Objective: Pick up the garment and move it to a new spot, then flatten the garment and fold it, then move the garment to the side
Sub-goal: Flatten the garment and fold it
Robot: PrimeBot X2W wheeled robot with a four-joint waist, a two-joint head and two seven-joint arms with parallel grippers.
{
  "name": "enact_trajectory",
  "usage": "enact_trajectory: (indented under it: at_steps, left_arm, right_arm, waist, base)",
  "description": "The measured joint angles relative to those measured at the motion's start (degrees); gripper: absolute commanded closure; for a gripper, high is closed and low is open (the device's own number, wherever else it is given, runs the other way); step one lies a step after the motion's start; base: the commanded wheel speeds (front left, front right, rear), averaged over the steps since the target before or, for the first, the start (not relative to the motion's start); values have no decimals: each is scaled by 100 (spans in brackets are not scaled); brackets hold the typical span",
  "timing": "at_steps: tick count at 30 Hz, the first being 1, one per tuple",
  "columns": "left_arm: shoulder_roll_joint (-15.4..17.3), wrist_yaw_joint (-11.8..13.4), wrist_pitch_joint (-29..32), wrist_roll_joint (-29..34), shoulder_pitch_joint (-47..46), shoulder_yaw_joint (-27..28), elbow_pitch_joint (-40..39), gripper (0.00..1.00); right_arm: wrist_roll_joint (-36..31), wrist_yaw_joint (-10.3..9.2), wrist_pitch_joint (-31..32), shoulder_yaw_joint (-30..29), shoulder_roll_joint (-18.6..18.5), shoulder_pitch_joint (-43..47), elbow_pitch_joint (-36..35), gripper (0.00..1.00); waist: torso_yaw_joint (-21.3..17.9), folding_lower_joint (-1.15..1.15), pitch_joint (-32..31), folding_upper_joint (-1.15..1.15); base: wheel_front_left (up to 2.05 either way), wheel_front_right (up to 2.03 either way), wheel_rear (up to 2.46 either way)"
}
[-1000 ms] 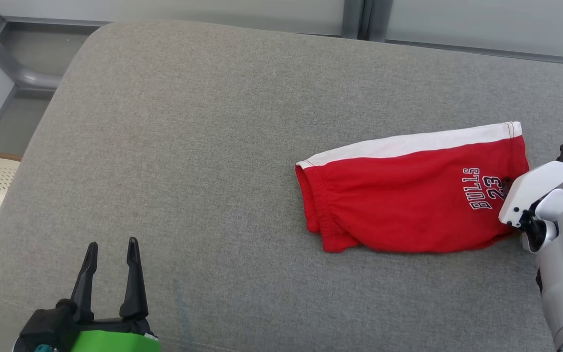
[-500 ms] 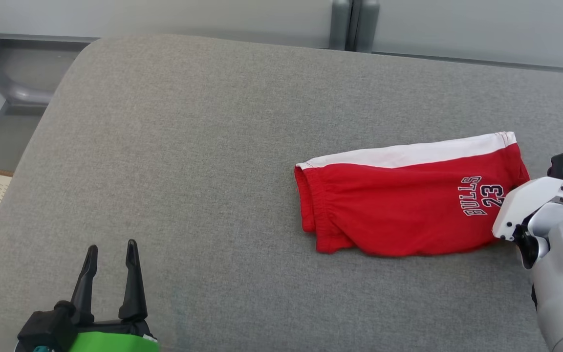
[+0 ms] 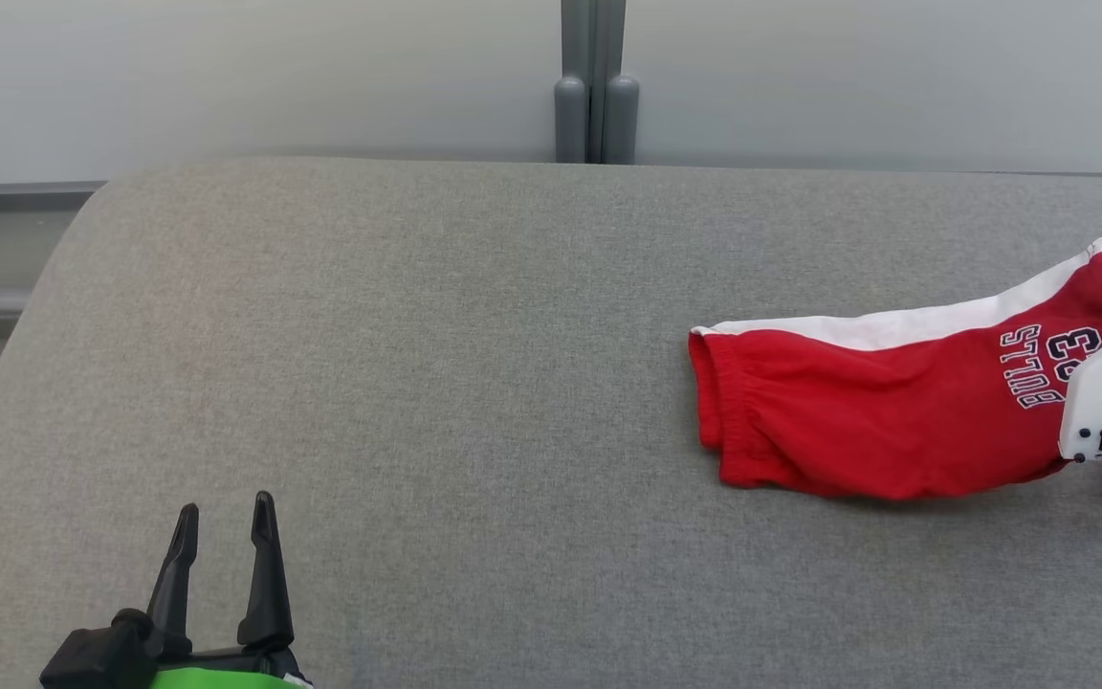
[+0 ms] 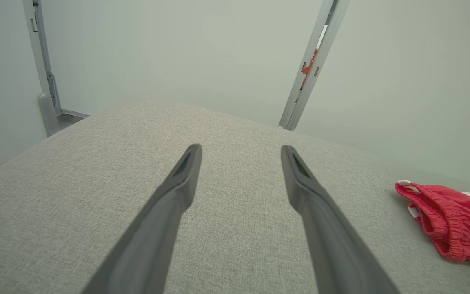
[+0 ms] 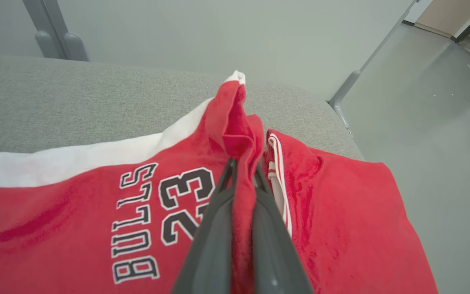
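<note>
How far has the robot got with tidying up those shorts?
Partway, it seems; they're already folded in half lengthwise. In hand: the right gripper has its fingers shut on the red shorts beside the printed 23, with that end peaked up off the grey cushion while the waistband end rests on it. The left gripper is open, apart from the cloth. Left: finishing the folding, setting aside.

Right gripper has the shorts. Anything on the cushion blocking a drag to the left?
Nothing visible. The right gripper is shut on the red shorts, and the gray cushion to their left lies bare; the open left gripper sits at its near-left corner.
</note>
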Motion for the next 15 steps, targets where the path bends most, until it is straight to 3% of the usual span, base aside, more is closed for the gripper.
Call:
enact_trajectory:
  at_steps: [9,15]
  left_arm:
    - [0,14,0,-41,102,1,38,0]
    - [0,16,0,-44,105,-52,102,0]
  right_arm:
    - [-290,0,657,938,637,257,-995,100]
    - [23,0,1036,1677,1027,342,-1063,100]
  waist:
    - [-142,0,-285,0]
    - [-18,0,-387,0]
  base:
    - [0,0,0]
    - [0,0,0]
